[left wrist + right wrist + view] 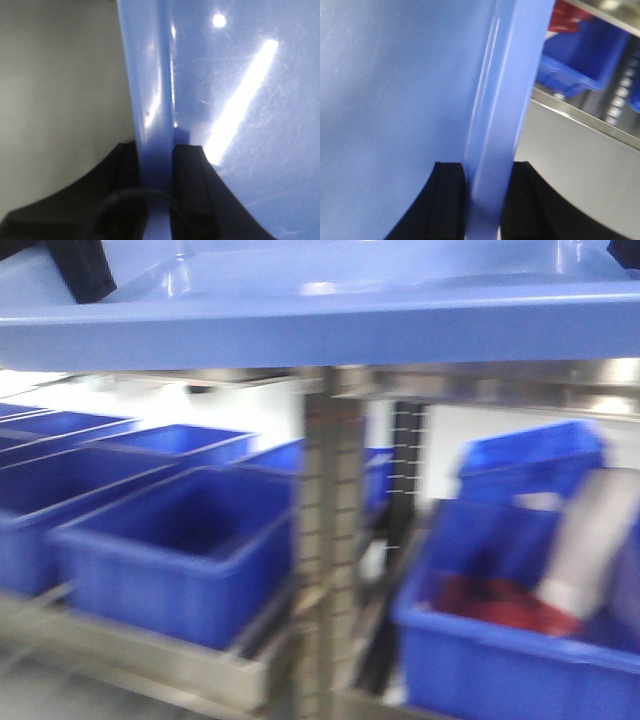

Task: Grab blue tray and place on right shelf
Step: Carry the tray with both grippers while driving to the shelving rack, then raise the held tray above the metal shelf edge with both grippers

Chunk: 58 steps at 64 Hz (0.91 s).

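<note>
Left wrist-mounted view. Left hand [156, 152]: closed, pinching the flared rim of the blue tray [250, 100] from both sides. A thin black cable [125, 197] loops across its base. The glossy tray floor lies right of the grip, streaked with lamp reflections. A plain pale surface [60, 90] lies to the left, out of focus.

Right wrist-mounted view. Right hand [484, 170]: closed likewise on the opposite rim, with the tray floor to its left. Beyond the rim, to the right, a steel ledge [580, 117] runs diagonally, and dark blue storage bins [580, 65] stand above it.

Exterior front-facing view (blurred). The tray spans the top of the frame, carried level between the two hands, whose black tips show at its upper corners. Directly beneath its front wall is the shiny lip of the right shelf [520, 385], met at centre by a perforated grey upright [330, 540]. Whether the tray touches the lip cannot be told. On the lower level, several deep bins stand left of the upright. Right of it, one bin holds red contents [500, 605] and a pale tilted object [590, 540], with another bin behind.
</note>
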### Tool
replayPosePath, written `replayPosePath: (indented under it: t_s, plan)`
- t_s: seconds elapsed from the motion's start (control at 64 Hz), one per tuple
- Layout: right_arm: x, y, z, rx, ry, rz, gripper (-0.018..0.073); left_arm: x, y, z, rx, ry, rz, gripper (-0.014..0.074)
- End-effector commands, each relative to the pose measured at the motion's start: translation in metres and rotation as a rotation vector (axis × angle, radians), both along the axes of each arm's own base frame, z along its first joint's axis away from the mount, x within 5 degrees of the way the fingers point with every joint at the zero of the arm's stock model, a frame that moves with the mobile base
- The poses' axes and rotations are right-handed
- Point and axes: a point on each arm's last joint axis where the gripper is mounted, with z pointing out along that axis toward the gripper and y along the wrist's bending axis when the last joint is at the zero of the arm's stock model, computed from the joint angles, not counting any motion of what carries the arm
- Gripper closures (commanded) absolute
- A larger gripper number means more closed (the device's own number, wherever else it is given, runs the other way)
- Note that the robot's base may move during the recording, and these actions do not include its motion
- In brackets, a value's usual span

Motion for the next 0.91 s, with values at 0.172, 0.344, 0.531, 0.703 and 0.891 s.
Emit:
replayPosePath:
  t_s: [0.172, 0.344, 0.531, 0.703, 0.891]
  plan:
    - [-0.0019, 0.0029, 0.0202, 0.059, -0.124, 0.039, 0.0502, -0.0173, 0.0017, 0.0133, -0.007, 0.046, -0.052, 0.0645]
    - [-0.0019, 0.0029, 0.0202, 0.059, -0.124, 0.039, 0.0502, -0.0173, 0.0017, 0.0133, -0.007, 0.046, -0.052, 0.0645]
    - [-0.0019, 0.0029, 0.0202, 0.059, -0.124, 0.039, 0.0502, -0.0173, 0.0017, 0.0133, -0.007, 0.046, -0.052, 0.0645]
    - [-0.0019, 0.0029, 0.0202, 0.059, -0.124, 0.039, 0.0502, -0.0173, 0.0017, 0.0133, -0.007, 0.046, -0.052, 0.0645]
    - [-0.0019, 0.0029, 0.0202, 0.059, -0.124, 0.039, 0.0502, -0.0173, 0.0017, 0.0133, -0.007, 0.046, -0.052, 0.0645]
